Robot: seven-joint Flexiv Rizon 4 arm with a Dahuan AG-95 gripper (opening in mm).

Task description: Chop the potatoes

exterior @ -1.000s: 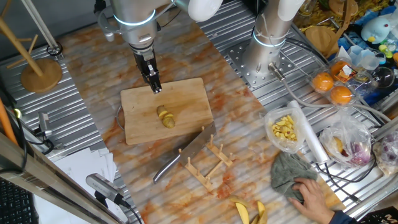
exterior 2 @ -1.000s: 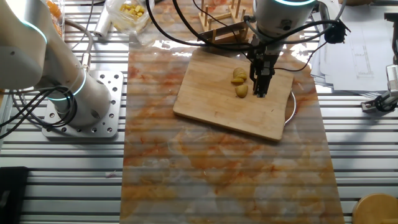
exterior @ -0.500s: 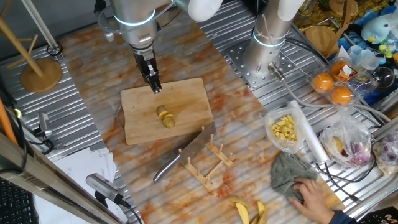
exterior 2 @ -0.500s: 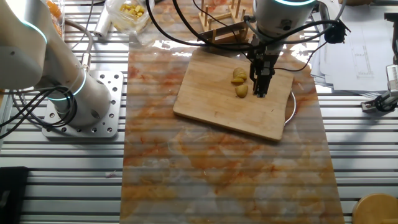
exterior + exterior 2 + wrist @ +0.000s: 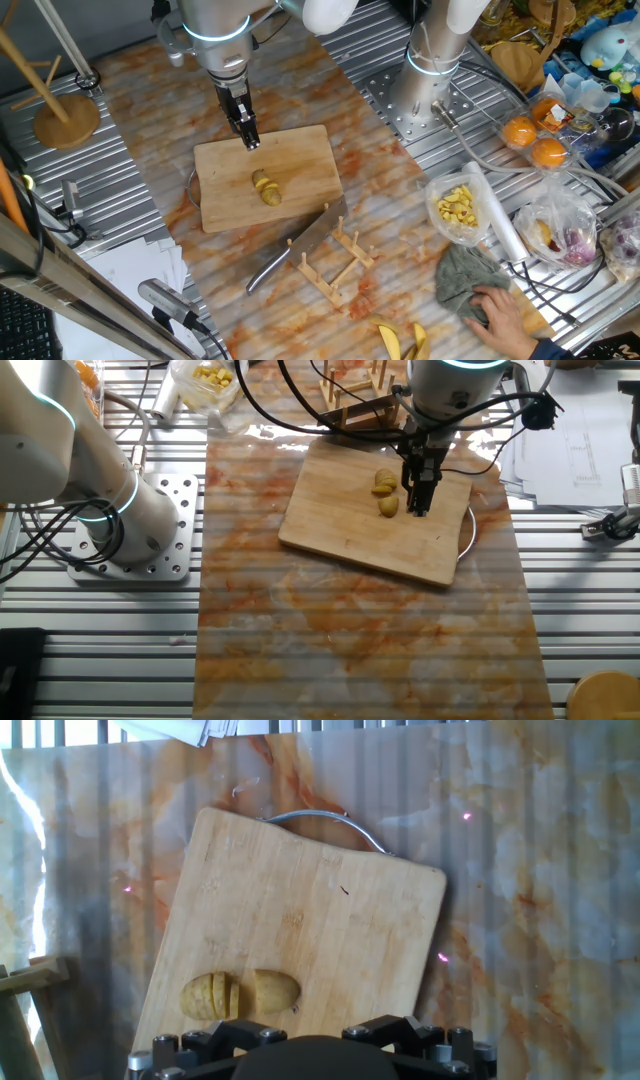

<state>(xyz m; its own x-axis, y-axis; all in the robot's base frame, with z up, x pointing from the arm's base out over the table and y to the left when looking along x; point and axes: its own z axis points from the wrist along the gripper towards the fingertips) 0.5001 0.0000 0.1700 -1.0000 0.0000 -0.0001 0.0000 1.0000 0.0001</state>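
Honestly, main risk is that I've got no blade: my pincer (image 5: pixel 250 141) hangs above the far edge of the cutting board (image 5: pixel 300 150), empty, fingers fully open, though in both fixed views the tips are too small to make out the gap well. The potatoes (image 5: pixel 266 187) sit mid-board, already scored into a few slices plus one bigger chunk beside them, well clear of my fingers. The knife (image 5: pixel 296 248) lies off the board, leaning against the wooden rack (image 5: pixel 335 265), blade toward the board's near corner. My read: picking it up from that tilt is the weak point, since a grab on the handle could slip or twist and the blade could drag the rack or knock the board. A crooked blade coming down would also roll the chunks rather than cut them, as nothing is holding them. There's also a person's hand (image 5: pixel 497 310) on a grey cloth (image 5: pixel 463 276) at the table edge, close enough to the knife side to worry me. What I can't see: the hand view shows mainly the board, its metal handle (image 5: pixel 322 818) and the potatoes; my own fingertips are cut off below the frame. The knife handle is clear of the rack.
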